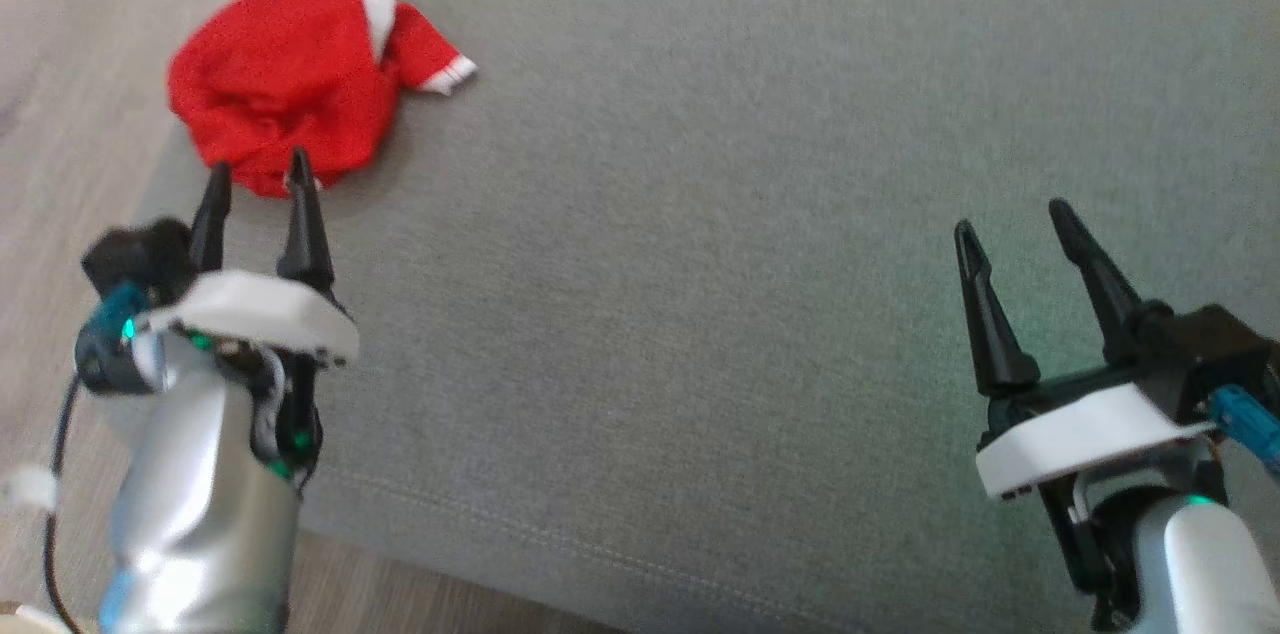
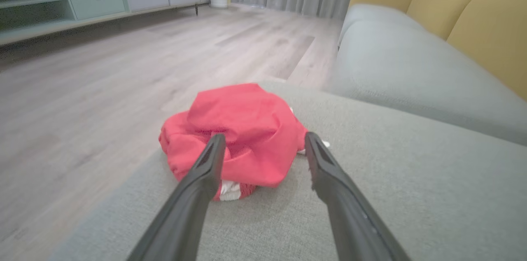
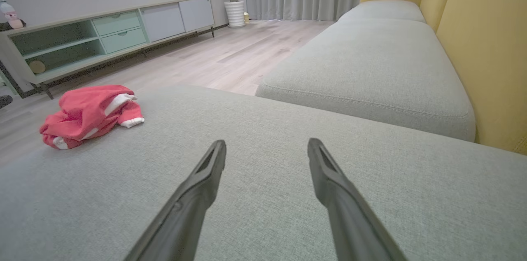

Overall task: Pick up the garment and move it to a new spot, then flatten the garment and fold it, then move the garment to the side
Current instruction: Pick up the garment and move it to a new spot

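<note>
Lying crumpled at the far left corner of the grey cushion (image 1: 700, 214), the red garment (image 1: 285, 74) is looking soft and light, probably best pinched on its raised fold. The left gripper (image 1: 259, 164) is hovering just beside it and the right gripper (image 1: 1011, 216) well apart, both with fingers spread.

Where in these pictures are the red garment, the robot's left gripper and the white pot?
red garment (image 1: 285, 84), head view, middle of the crumpled cloth.
left gripper (image 1: 258, 162), head view, midway between its two open fingertips.
white pot (image 3: 235, 14), right wrist view, middle of its side.
</note>
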You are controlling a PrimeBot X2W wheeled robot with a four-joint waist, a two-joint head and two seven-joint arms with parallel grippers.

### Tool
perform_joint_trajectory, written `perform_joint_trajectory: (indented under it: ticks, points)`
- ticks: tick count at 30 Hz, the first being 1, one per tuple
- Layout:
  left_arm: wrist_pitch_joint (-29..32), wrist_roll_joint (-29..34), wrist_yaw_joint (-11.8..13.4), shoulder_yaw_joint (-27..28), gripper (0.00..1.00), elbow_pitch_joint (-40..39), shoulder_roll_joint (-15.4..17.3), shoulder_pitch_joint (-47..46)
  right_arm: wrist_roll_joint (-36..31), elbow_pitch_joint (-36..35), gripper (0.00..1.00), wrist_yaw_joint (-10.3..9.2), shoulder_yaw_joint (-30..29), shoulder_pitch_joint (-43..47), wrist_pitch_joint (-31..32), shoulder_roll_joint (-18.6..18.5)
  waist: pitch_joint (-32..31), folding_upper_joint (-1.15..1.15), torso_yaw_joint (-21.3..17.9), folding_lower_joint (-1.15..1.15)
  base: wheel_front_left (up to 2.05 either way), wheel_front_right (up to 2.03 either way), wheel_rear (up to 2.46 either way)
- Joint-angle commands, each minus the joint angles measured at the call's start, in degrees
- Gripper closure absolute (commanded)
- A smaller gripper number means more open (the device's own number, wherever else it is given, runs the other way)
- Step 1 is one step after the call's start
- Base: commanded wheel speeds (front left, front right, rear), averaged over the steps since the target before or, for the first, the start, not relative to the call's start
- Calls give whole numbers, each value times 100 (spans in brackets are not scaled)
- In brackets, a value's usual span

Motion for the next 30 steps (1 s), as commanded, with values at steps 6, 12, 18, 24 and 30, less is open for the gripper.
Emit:
perform_joint_trajectory:
  ticks: [6, 12, 18, 24, 30]
  points:
    - [25, -208, -201, 359, 0, 1863, 348, -1404, -212, -329, 0, -5, 185, -425, 99, -34, 827, 0, -370, 0, 0, 0, 0]
    - [491, -414, -282, 448, 0, 3388, 465, -2117, -219, -295, 0, -5, 191, -573, 83, -55, 956, 0, -519, 0, 0, 0, 0]
    - [326, -469, -312, 472, 100, 3991, 617, -2339, -151, -162, 0, -5, 107, -635, -42, -48, 825, 0, -633, 0, 0, 0, 0]
    - [-18, -403, -291, 523, 100, 3655, 839, -2238, -109, 67, 0, -5, -166, -650, -284, -41, 438, 0, -698, 0, 0, 0, 0]
    - [-28, -142, -171, 898, 100, 1822, 1006, -1381, 12, 334, 0, -5, -316, -563, -556, -32, -156, 0, -867, 0, 0, 0, 0]
